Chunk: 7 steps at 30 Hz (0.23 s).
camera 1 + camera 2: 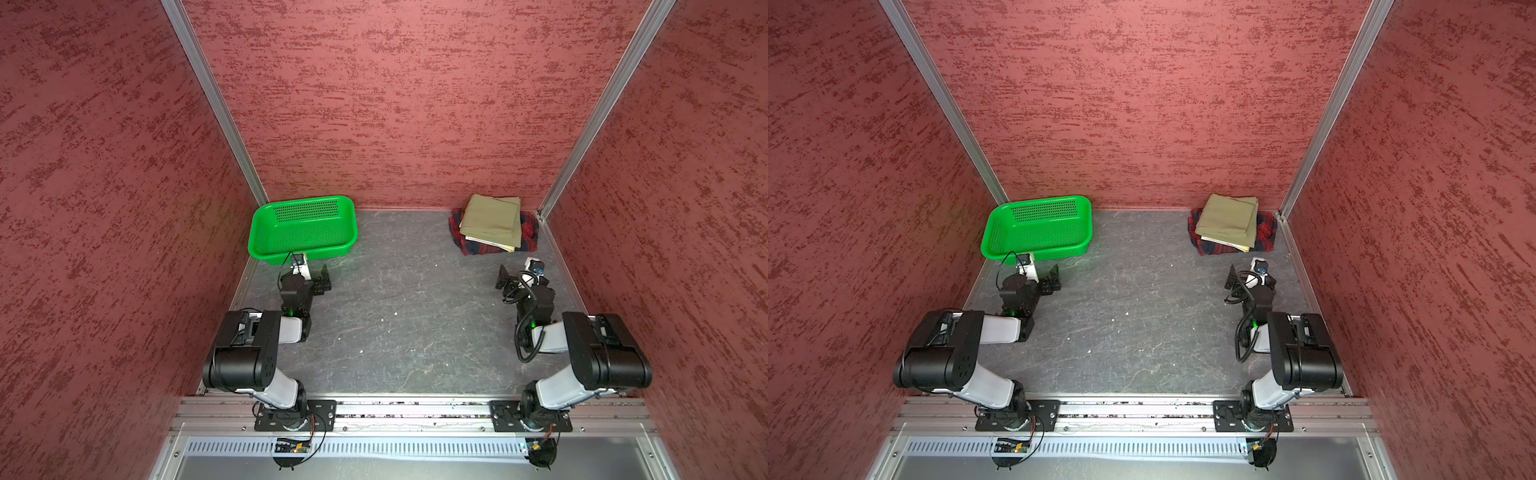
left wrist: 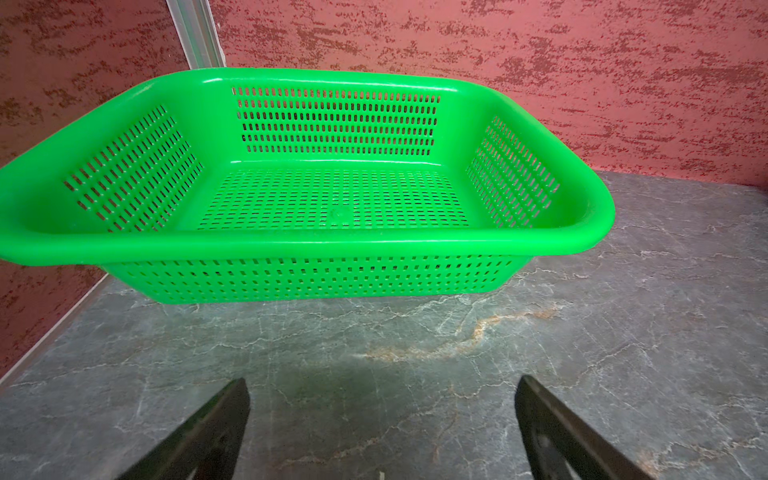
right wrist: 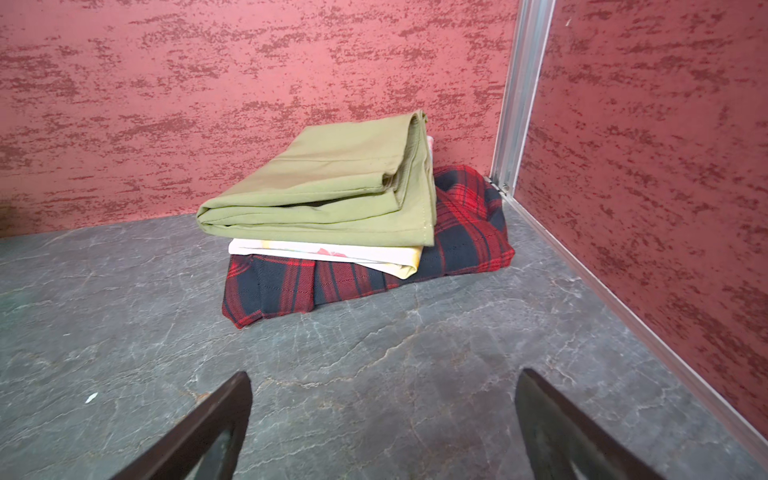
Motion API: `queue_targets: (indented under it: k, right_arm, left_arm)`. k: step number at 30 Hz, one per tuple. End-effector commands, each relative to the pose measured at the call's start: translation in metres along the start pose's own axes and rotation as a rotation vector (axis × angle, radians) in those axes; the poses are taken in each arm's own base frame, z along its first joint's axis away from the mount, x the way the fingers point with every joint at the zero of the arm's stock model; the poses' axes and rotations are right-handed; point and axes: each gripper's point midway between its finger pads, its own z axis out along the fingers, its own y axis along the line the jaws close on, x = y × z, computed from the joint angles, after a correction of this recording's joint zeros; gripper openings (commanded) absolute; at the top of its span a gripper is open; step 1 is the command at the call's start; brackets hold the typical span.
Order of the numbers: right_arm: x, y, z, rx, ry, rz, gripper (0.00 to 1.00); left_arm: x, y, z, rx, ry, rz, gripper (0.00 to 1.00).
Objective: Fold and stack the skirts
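The three skirts lie folded in one stack in the back right corner. The olive-khaki skirt (image 1: 492, 220) (image 1: 1227, 220) (image 3: 332, 187) is on top. Under it, only an edge of the pale flowered skirt (image 3: 332, 251) shows. The red-and-navy plaid skirt (image 3: 332, 286) (image 1: 528, 232) is at the bottom and sticks out at the sides. My right gripper (image 1: 505, 278) (image 1: 1232, 277) (image 3: 385, 372) is open and empty, low over the table a little in front of the stack. My left gripper (image 1: 326, 279) (image 1: 1054, 278) (image 2: 383, 380) is open and empty, just in front of the basket.
An empty green perforated basket (image 1: 307, 210) (image 1: 1044, 210) (image 2: 291, 245) stands in the back left corner. Red textured walls close the table on three sides, with aluminium posts in the back corners. A metal rail carrying both arm bases runs along the front edge.
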Motion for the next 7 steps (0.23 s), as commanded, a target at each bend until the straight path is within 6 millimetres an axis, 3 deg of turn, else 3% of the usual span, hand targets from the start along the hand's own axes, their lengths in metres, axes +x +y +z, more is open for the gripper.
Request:
queue_targets:
  k: [1,7]
  right_arm:
    - [-0.0063,0.0070,0.0032,-0.031,-0.011,-0.017,0.99]
    - [-0.0055,0.0070,0.0055,-0.037,-0.003,-0.013,0.99]
  left_arm:
    - [-0.0103,-0.0012,-0.0002,0.005,-0.034,-0.007,1.00]
    - [-0.0104,-0.0014,-0.0003,0.005,-0.035,-0.006,1.00]
